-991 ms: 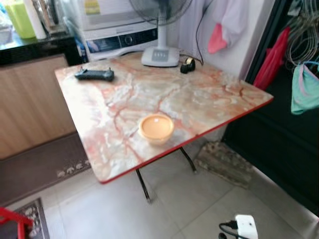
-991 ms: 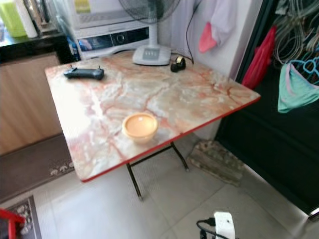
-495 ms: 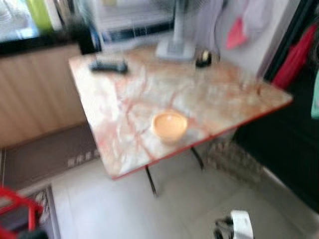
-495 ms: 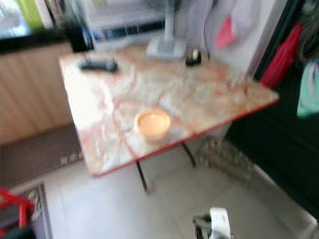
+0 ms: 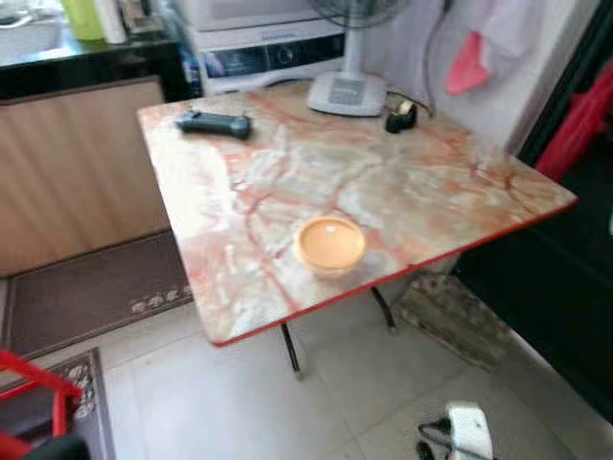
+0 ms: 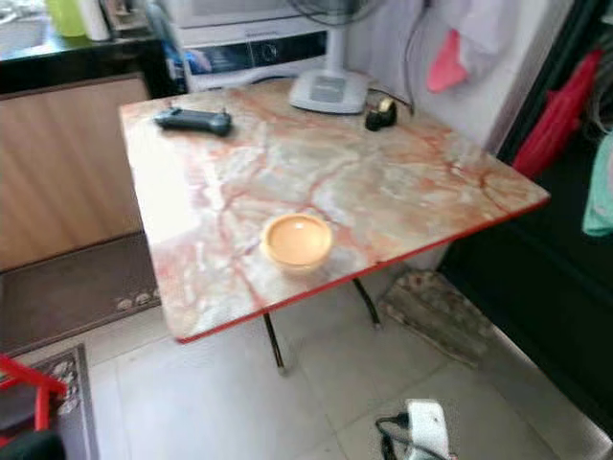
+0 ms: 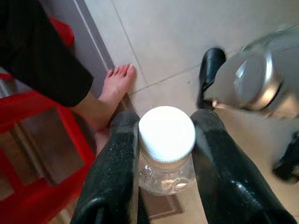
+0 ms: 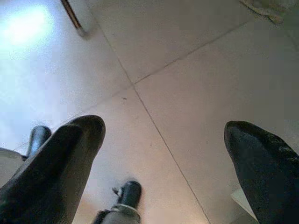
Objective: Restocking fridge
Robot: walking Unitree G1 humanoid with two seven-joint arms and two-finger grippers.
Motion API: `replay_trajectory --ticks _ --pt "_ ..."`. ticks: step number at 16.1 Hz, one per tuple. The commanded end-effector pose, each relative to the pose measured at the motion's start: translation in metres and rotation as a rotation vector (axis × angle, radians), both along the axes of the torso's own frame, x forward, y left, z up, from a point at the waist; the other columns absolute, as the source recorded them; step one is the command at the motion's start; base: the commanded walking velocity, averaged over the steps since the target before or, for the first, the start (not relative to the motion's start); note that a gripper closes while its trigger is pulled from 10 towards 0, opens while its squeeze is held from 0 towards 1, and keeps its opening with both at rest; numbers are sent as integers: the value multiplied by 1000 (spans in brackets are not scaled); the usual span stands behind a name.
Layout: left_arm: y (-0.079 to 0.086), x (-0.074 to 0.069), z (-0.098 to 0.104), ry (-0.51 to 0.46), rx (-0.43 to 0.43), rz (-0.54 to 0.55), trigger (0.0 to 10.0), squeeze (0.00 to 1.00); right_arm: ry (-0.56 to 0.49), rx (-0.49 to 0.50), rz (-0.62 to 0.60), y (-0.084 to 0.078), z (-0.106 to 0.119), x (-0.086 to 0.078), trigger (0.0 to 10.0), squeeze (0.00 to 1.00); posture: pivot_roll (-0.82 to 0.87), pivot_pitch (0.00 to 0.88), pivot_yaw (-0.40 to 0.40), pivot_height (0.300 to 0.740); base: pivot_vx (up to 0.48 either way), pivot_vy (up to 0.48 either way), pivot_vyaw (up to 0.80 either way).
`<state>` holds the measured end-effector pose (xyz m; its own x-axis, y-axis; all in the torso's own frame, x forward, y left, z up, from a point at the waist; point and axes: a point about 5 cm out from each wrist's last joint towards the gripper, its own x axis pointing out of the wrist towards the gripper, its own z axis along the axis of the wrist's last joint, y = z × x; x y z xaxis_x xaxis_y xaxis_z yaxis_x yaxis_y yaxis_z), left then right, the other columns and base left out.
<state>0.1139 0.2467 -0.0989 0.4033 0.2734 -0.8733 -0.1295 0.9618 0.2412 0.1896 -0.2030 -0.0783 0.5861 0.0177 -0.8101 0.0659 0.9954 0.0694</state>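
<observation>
Nothing on the desk (image 5: 402, 206) has moved; the camera alone has swung, and bowl (image 5: 329, 243), remote (image 5: 213, 124) and fan base (image 5: 346, 93) keep their places. Both arms hang low over the tiled floor (image 8: 187, 93). Left claw (image 7: 163, 154) grips a clear bottle (image 7: 167, 149) with a white cap, near a person's bare foot (image 7: 112, 93). Right claw (image 8: 163, 140) gapes wide, holding nothing.
</observation>
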Motion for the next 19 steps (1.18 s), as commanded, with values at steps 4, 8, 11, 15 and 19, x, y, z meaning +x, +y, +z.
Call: replay_trajectory --ticks 4,8,11,15,19 --pt "-4 4 0 0 1 -31 10000 0 47 -15 -11 -8 -5 -13 10000 0 115 0 -53 740 0 0 -800" --pt "-2 3 0 16 26 -58 10000 0 52 -16 3 -7 -5 -12 10000 0 120 0 -53 740 0 -94 -800" --pt "-2 2 0 19 21 -39 10000 0 55 -14 2 -7 -5 -13 10000 0 118 0 -48 740 0 -225 -800" --pt "-2 2 0 17 20 -42 10000 0 61 -15 11 -7 -5 -13 10000 0 121 0 -52 740 0 0 -797" --pt "0 1 0 26 32 -48 10000 0 63 -13 12 -5 -6 -13 10000 0 120 0 -45 740 0 -179 -800"
